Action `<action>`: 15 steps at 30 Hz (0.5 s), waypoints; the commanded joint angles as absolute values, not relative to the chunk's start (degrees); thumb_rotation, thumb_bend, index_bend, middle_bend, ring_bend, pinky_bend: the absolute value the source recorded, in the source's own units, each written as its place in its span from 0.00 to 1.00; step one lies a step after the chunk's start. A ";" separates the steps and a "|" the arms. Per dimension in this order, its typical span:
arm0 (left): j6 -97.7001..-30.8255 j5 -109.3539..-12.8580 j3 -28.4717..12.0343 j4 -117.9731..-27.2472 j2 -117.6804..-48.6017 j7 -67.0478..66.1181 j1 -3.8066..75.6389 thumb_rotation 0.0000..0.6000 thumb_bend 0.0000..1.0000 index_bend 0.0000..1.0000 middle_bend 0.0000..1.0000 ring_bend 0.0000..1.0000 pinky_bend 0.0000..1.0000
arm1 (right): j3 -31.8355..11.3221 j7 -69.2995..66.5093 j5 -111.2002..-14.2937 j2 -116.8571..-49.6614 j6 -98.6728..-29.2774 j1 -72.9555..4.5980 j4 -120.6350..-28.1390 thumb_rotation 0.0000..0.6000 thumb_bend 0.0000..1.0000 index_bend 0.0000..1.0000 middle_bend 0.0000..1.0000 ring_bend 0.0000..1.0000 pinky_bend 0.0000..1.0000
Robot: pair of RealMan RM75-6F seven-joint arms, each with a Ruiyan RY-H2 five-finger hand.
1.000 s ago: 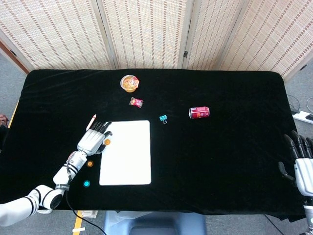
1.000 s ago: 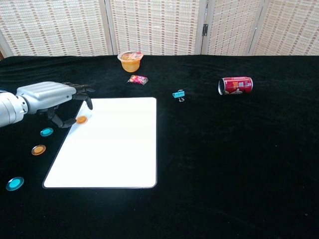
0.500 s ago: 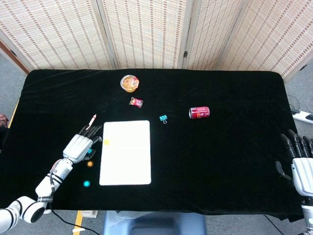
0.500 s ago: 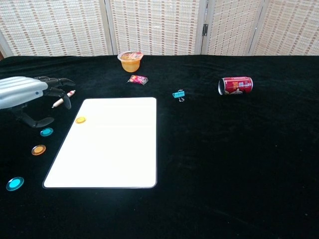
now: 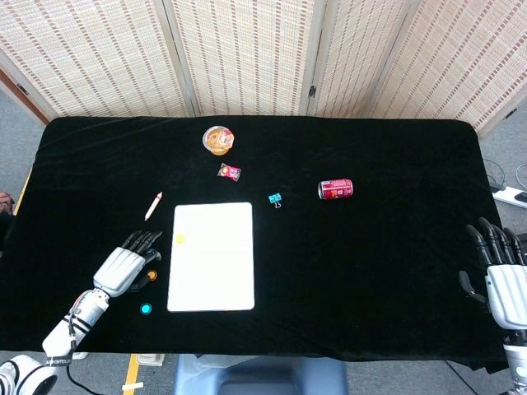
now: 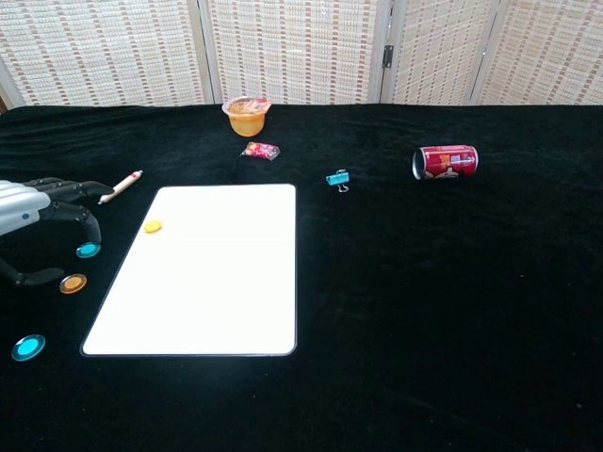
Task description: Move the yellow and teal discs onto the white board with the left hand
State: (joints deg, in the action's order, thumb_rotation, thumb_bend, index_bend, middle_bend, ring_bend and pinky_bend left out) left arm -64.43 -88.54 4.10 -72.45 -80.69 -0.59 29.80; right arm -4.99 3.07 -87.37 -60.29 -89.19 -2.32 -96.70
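Discs first: a yellow disc (image 6: 152, 226) lies on the white board (image 6: 217, 292) near its far left corner. A teal disc (image 6: 88, 250) sits on the black table (image 6: 424, 301) just left of the board, under the fingertips (image 6: 91, 224) of the left hand (image 6: 33, 221). An orange disc (image 6: 73, 282) lies a little nearer the robot, beside the thumb, and a second teal disc (image 6: 27, 347) lies nearer still, well apart from the hand.

The left hand hovers over the first teal disc and the orange one with fingers curved and spread, holding nothing. In the head view it (image 5: 125, 267) sits just left of the board (image 5: 212, 263).

The right hand (image 5: 501, 276) is at the table's right edge, fingers extended and apart, empty.

Farther back: a pen (image 6: 120, 185) left of the board, a cup (image 6: 247, 115), a candy wrapper (image 6: 261, 150), a blue clip (image 6: 337, 178) and a red can (image 6: 446, 161) on its side.
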 commanded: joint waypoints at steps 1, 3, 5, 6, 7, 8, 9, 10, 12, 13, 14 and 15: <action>-64.37 -88.77 4.43 -71.65 -81.47 -0.56 29.40 1.00 0.42 0.38 0.00 0.00 0.00 | -4.93 3.06 -87.41 -60.29 -89.19 -2.30 -96.70 1.00 0.46 0.00 0.00 0.02 0.00; -63.82 -88.90 4.62 -71.12 -82.00 -0.44 29.37 1.00 0.42 0.38 0.00 0.00 0.00 | -4.91 3.01 -87.40 -60.29 -89.15 -2.30 -96.69 1.00 0.46 0.00 0.00 0.02 0.00; -63.51 -89.07 4.69 -70.65 -82.42 -0.63 29.37 1.00 0.42 0.38 0.00 0.00 0.00 | -4.87 2.96 -87.53 -60.28 -89.26 -2.27 -96.69 1.00 0.46 0.00 0.00 0.02 0.00; -63.46 -89.12 4.67 -70.47 -82.57 -0.81 29.36 1.00 0.42 0.38 0.00 0.00 0.00 | -4.86 2.96 -87.58 -60.28 -89.34 -2.24 -96.69 1.00 0.46 0.00 0.00 0.02 0.00; -63.43 -89.16 4.64 -70.31 -82.72 -0.94 29.34 1.00 0.42 0.38 0.00 0.00 0.00 | -4.85 2.96 -87.61 -60.27 -89.40 -2.20 -96.70 1.00 0.46 0.00 0.00 0.02 0.00; -63.35 -89.16 4.61 -70.18 -82.85 -0.99 29.32 1.00 0.42 0.39 0.00 0.00 0.00 | -4.84 2.95 -87.61 -60.27 -89.44 -2.17 -96.71 1.00 0.46 0.00 0.00 0.02 0.00; -63.22 -89.13 4.58 -70.06 -82.98 -0.97 29.28 1.00 0.42 0.39 0.00 0.00 0.00 | -4.83 2.93 -87.56 -60.27 -89.46 -2.13 -96.70 1.00 0.46 0.00 0.00 0.02 0.00; -63.10 -89.07 4.55 -69.96 -83.06 -0.94 29.26 1.00 0.42 0.39 0.00 0.00 0.00 | -4.81 2.95 -87.53 -60.27 -89.46 -2.10 -96.70 1.00 0.46 0.00 0.00 0.02 0.00; -62.88 -88.96 4.53 -69.60 -83.27 -1.09 29.15 1.00 0.42 0.39 0.00 0.00 0.00 | -4.77 2.92 -87.52 -60.31 -89.47 -2.06 -96.68 1.00 0.46 0.00 0.00 0.02 0.00; -62.77 -88.89 4.52 -69.47 -83.35 -1.13 29.10 1.00 0.42 0.40 0.00 0.00 0.00 | -4.76 2.90 -87.50 -60.34 -89.49 -2.04 -96.66 1.00 0.46 0.00 0.00 0.02 0.00; -62.59 -88.81 4.52 -69.31 -83.48 -1.09 29.05 1.00 0.42 0.40 0.00 0.00 0.00 | -4.77 2.88 -87.47 -60.37 -89.52 -2.01 -96.63 1.00 0.46 0.00 0.00 0.02 0.00; -62.44 -88.73 4.47 -69.11 -83.60 -1.04 29.04 1.00 0.42 0.40 0.00 0.00 0.00 | -4.77 2.87 -87.45 -60.39 -89.53 -2.01 -96.61 1.00 0.46 0.00 0.00 0.02 0.00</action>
